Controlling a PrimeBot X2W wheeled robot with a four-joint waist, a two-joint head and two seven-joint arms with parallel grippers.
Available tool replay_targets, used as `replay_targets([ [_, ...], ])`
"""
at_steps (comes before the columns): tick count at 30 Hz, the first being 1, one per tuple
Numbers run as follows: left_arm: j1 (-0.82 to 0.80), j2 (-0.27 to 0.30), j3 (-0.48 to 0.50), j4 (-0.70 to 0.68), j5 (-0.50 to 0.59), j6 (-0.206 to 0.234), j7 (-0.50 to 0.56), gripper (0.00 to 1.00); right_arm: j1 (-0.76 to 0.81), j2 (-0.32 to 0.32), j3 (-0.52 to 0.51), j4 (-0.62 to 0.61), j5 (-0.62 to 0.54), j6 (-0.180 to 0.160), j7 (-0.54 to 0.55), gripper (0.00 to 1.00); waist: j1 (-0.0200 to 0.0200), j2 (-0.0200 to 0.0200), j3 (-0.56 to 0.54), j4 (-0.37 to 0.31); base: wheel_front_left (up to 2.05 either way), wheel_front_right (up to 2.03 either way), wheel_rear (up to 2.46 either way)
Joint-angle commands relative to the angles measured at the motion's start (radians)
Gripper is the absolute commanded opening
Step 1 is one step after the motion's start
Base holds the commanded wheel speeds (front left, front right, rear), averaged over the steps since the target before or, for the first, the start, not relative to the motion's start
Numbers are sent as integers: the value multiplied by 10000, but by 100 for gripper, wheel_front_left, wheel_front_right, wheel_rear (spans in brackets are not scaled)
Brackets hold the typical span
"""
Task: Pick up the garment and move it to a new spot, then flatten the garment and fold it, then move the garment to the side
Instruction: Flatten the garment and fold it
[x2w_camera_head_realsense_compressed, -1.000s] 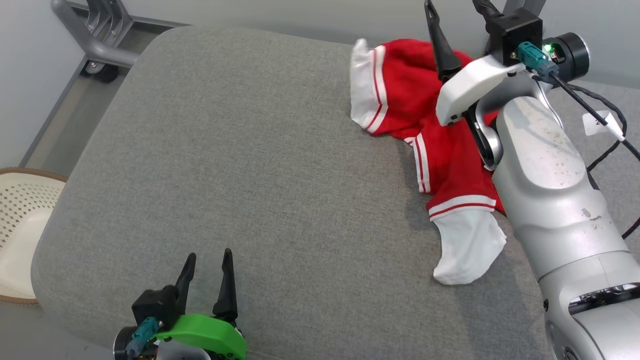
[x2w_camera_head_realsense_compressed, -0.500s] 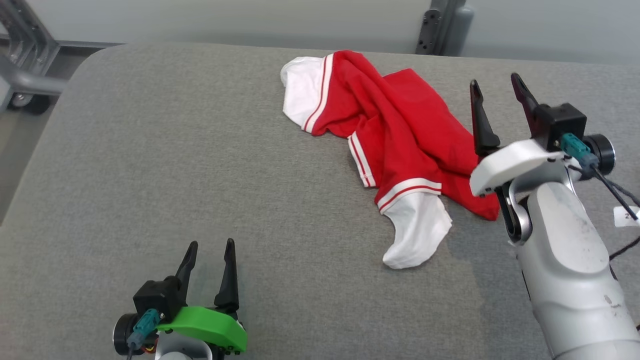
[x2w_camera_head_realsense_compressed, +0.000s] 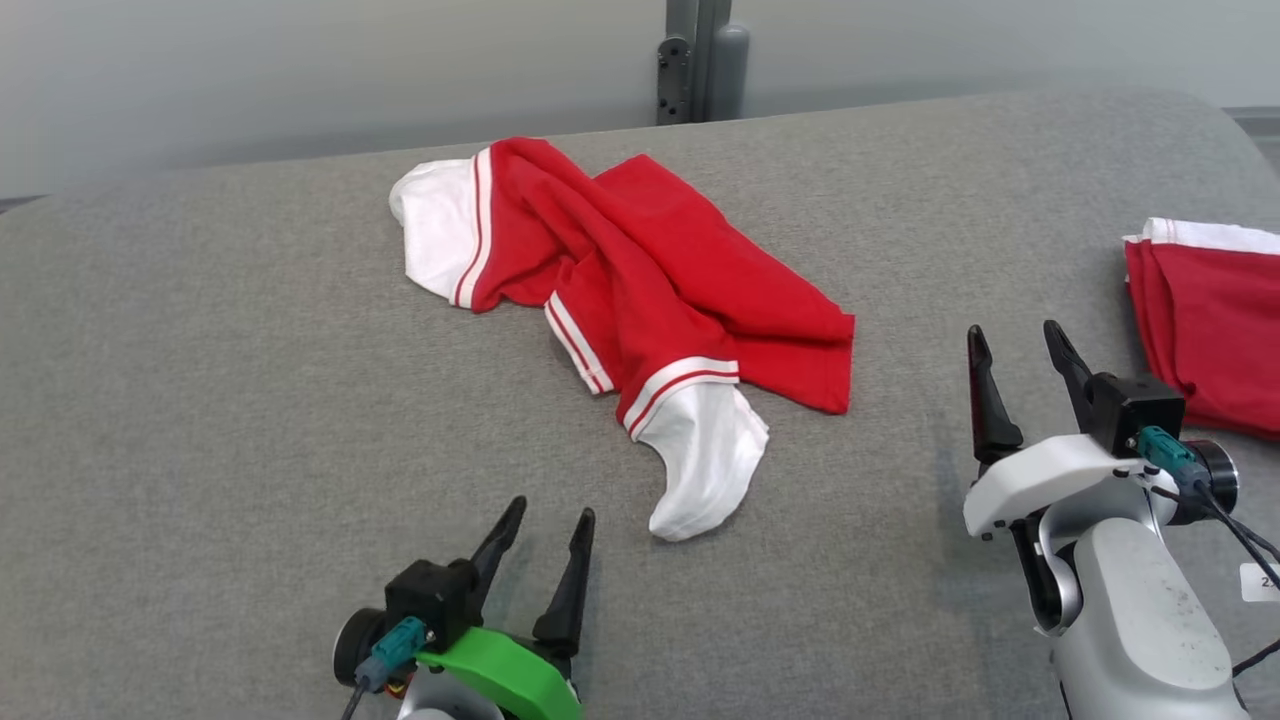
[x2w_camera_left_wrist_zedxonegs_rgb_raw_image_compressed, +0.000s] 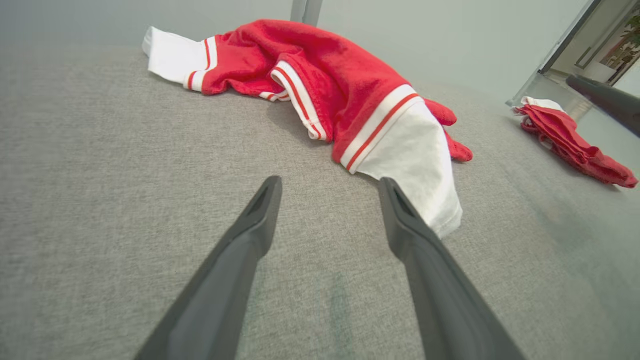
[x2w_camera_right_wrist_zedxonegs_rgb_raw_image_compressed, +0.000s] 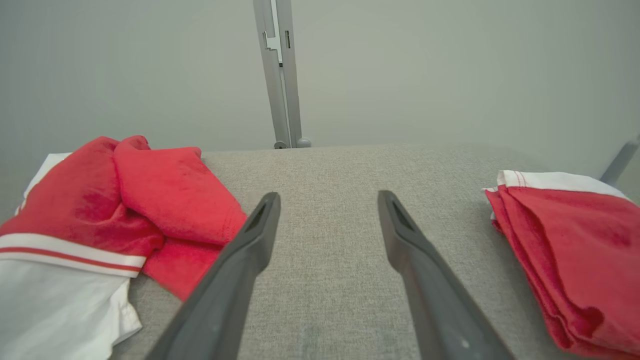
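Observation:
A crumpled red garment (x2w_camera_head_realsense_compressed: 640, 290) with white sleeves and striped trim lies on the grey padded surface (x2w_camera_head_realsense_compressed: 250, 400), near the middle. My left gripper (x2w_camera_head_realsense_compressed: 552, 510) hovers open just in front of the near white sleeve, holding nothing. The left wrist view shows its fingers spread (x2w_camera_left_wrist_zedxonegs_rgb_raw_image_compressed: 328, 181), with that sleeve (x2w_camera_left_wrist_zedxonegs_rgb_raw_image_compressed: 415, 165) beside the right fingertip. To the right of the garment's red hem, my right gripper (x2w_camera_head_realsense_compressed: 1012, 330) stands open and empty. In the right wrist view it (x2w_camera_right_wrist_zedxonegs_rgb_raw_image_compressed: 328, 195) points at bare padding, with the garment (x2w_camera_right_wrist_zedxonegs_rgb_raw_image_compressed: 150, 190) on the left.
A second red garment (x2w_camera_head_realsense_compressed: 1210, 320), folded, lies at the surface's right edge, close to my right gripper. A grey metal post (x2w_camera_head_realsense_compressed: 700, 60) stands behind the far edge against a pale wall. The far right corner of the padding is rounded.
The head camera has swung right, so the whole picture has shifted. My right gripper, earlier over the garment, has drawn back to its right side, still open. The garment lies as before.

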Motion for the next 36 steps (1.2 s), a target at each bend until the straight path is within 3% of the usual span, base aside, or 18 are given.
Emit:
replay_targets([
  [1,-187,39,-173,146,-130,-70,3,100,96,-13,-52,-74,52,-12,-29,100,0,-1,29,-700,0,0,0],
  [9,-508,49,-1296,995,-993,-151,3,100,38,2,-8,-138,327,-12,-27,100,0,-1,187,-1436,0,0,0],
  [14,-662,49,-1235,1399,-1094,-155,3,100,31,3,-59,-174,336,-12,-27,100,0,-1,222,-1573,0,0,0],
  [15,-693,49,-1200,1444,-1068,-155,3,90,28,5,-62,-180,338,-12,-27,100,0,-1,229,-1580,0,0,0],
  [16,-735,41,-1183,1480,-1052,-156,3,51,29,5,-72,-188,341,-12,-27,100,0,-1,239,-1580,0,0,0],
  [17,-758,39,-1160,1526,-1025,-156,3,22,31,4,-89,-192,345,-12,-27,100,0,-1,245,-1571,0,0,0],
  [18,-768,47,-1098,1602,-980,-156,3,6,37,1,-111,-190,349,-12,-27,100,0,-1,243,-1548,0,0,0],
  [19,-773,47,-1057,1624,-970,-156,3,0,37,4,-112,-189,356,-12,-27,100,0,-1,243,-1521,0,0,0],
  [26,-630,46,-455,1227,-937,-156,3,0,262,3,-142,-50,413,-12,-27,100,0,-1,-9,-865,0,0,0],
  [36,55,39,2287,194,-43,-86,4,0,748,-1,308,446,988,-12,-29,100,0,-1,-676,840,0,0,0],
])
